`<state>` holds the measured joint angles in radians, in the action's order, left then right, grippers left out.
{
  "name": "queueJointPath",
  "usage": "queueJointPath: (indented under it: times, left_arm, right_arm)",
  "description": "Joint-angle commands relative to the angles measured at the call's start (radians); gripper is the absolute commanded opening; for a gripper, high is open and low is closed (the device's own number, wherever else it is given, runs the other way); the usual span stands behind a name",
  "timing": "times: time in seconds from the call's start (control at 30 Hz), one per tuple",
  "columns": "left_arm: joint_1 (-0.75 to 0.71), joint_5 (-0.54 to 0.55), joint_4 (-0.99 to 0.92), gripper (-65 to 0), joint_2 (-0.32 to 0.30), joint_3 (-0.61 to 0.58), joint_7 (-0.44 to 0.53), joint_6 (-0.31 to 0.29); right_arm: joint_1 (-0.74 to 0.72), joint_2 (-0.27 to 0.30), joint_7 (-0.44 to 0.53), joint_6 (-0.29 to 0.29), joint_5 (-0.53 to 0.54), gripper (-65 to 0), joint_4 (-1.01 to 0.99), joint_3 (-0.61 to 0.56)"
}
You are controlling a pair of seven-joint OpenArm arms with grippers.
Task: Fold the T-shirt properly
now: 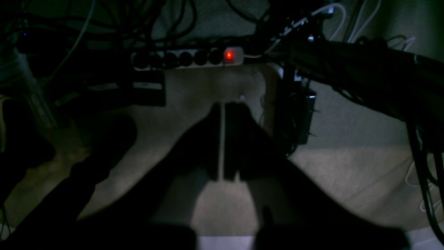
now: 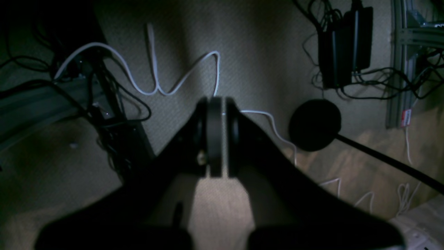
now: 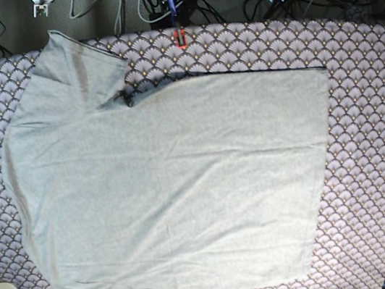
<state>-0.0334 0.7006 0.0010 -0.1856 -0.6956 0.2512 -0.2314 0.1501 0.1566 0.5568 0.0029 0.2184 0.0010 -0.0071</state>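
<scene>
**Shirt laid flat, no fold made yet**

On the left of the base view the T-shirt [image 3: 169,185] has its neck and sleeve end: one sleeve sticks up toward the far edge at upper left, the other bunches at the near edge at lower left. From there the grey body runs rightward across the middle of the counter [image 3: 374,86], which is covered by a purple-and-white scallop cloth [image 3: 381,180], and ends in the straight hem on the right. The fabric lies in a single spread layer with only light wrinkles; no edge is turned over on itself, so as far as can be judged every fold is still to do: sleeves in, sides in, then hem toward collar.

Both arms are parked off the shirt, behind the far edge of the counter. In the right wrist view, the right hand [image 2: 218,139] has its fingers pressed together with only a hairline slit between them, holding nothing, over the floor and a white cable [image 2: 156,86]. In the left wrist view, the left hand [image 1: 222,139] is likewise closed to a thin slit and empty, pointing at the floor near a power strip [image 1: 189,58] with a red light.

Neither hand touches the cloth, so the task looks to be at its very start.
</scene>
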Motion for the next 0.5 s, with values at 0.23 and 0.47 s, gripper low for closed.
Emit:
queueJointPath:
  times: [0.23,0.47]
  left_arm:
    - [-0.013,0.000,-0.001,-63.0,-0.001,0.000,0.010,0.000]
    - [-0.015,0.000,-0.001,-63.2,-0.001,0.000,0.010,0.000]
  right_arm:
    - [0.003,0.007,0.009,0.003,0.008,-65.0,-0.001,0.000]
    - [-0.016,0.007,-0.056,0.003,0.006,-65.0,-0.001,-0.040]
